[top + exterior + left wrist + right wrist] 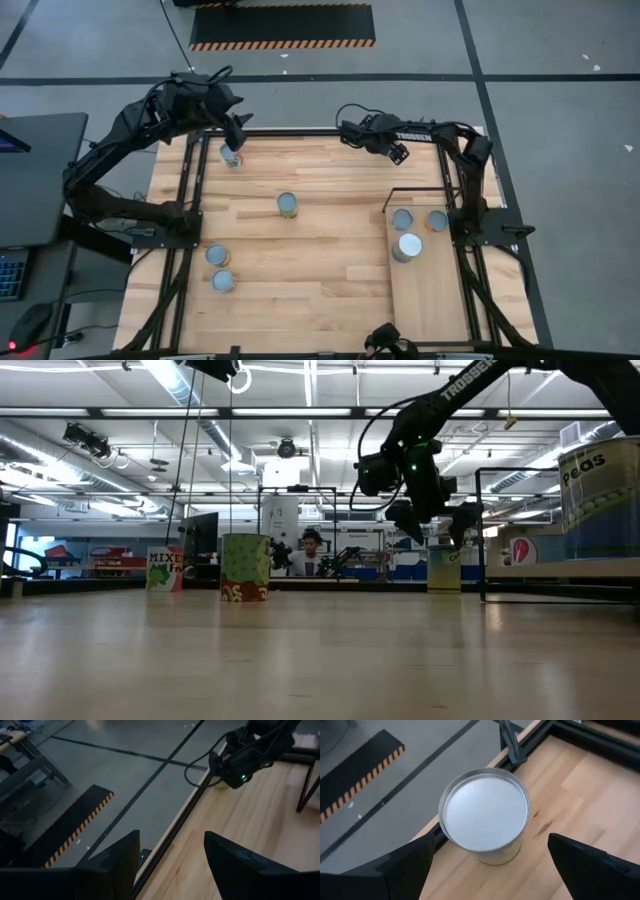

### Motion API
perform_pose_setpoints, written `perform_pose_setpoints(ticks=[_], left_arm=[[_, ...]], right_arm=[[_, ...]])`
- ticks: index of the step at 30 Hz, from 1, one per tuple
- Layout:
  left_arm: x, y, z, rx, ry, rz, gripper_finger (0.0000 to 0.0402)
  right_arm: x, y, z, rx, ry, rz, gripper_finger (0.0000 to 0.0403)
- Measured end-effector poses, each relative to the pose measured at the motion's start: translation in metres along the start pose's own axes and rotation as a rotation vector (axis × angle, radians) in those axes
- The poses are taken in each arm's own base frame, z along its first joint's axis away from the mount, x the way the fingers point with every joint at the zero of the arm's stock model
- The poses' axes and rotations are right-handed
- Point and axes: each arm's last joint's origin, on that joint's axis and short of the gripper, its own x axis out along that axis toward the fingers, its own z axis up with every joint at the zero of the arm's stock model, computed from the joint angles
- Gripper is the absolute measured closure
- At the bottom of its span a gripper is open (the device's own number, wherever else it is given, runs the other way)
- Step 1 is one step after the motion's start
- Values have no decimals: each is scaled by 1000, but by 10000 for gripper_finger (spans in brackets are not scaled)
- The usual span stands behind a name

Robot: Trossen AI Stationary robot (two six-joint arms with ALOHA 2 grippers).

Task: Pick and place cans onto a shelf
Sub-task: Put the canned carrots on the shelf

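My right gripper (398, 151) hangs open near the table's far edge, above a can with a silver top (485, 814); its fingers stand on either side of the can without touching it. That can stands upright on the tabletop, also in the low view (443, 568). My left gripper (236, 128) is open and empty at the far left, just beyond a can (231, 155) standing on the table. The shelf (435, 285), a pale board with a black frame, lies at the right and bears three cans (408, 246).
More cans stand on the table: one near the middle (288, 204) and two at the near left (217, 254) (223, 281). The shelf's black frame post (480, 535) rises just on the near side of my right gripper. A black rail (300, 131) edges the table's far side.
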Motion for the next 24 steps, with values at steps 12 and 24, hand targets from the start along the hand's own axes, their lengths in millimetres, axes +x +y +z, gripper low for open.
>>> perform_pose_setpoints(ticks=[12,24], left_arm=[[0,-2,-3,49,27,-44,175],[0,-2,-4,51,32,-45,175]], right_arm=[[17,2,-11,-62,-113,-5,19],[22,4,-5,-121,-161,-4,29]])
